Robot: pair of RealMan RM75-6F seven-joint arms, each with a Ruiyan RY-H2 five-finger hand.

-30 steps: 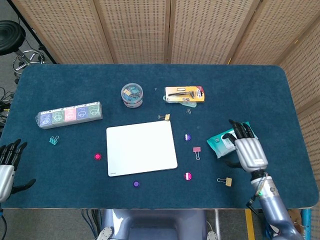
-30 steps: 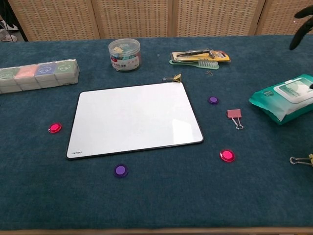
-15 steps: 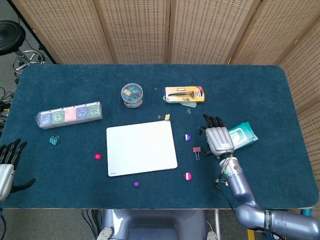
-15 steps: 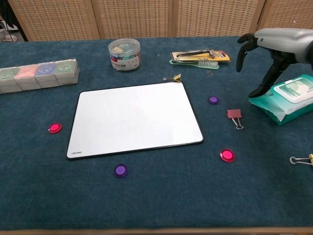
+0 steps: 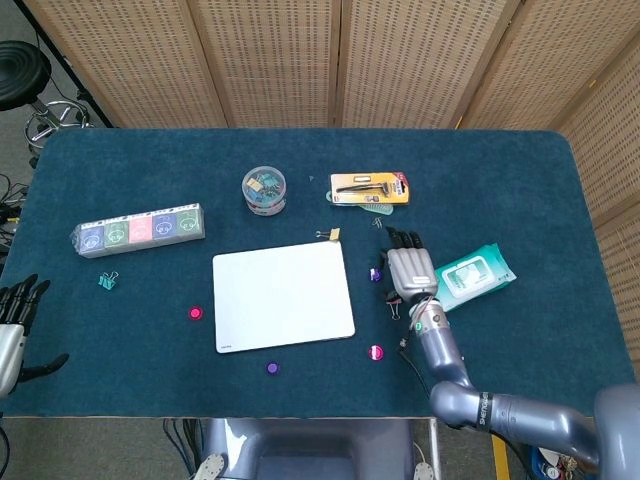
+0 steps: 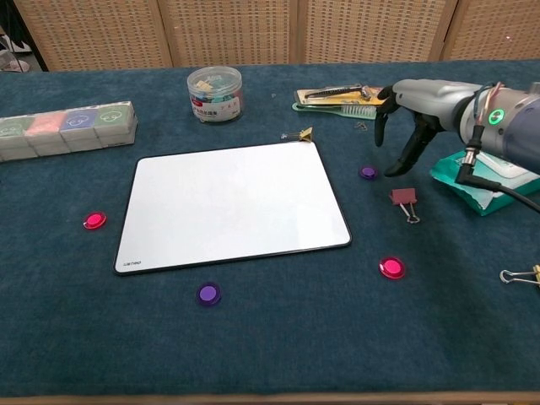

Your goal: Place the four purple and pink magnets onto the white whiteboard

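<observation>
Since the right robot hand hovers empty, fingers spread downward, the small round purple magnet lies on the blue felt worktop just left of its fingertips, right of the white rectangular whiteboard.

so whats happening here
A two-armed robot is set to put four magnets on the whiteboard, which is bare. The right robot hand hovers open by the purple magnet right of the board, holding nothing. The left robot hand waits at the table's edge. The other magnets lie on the cloth.
</observation>
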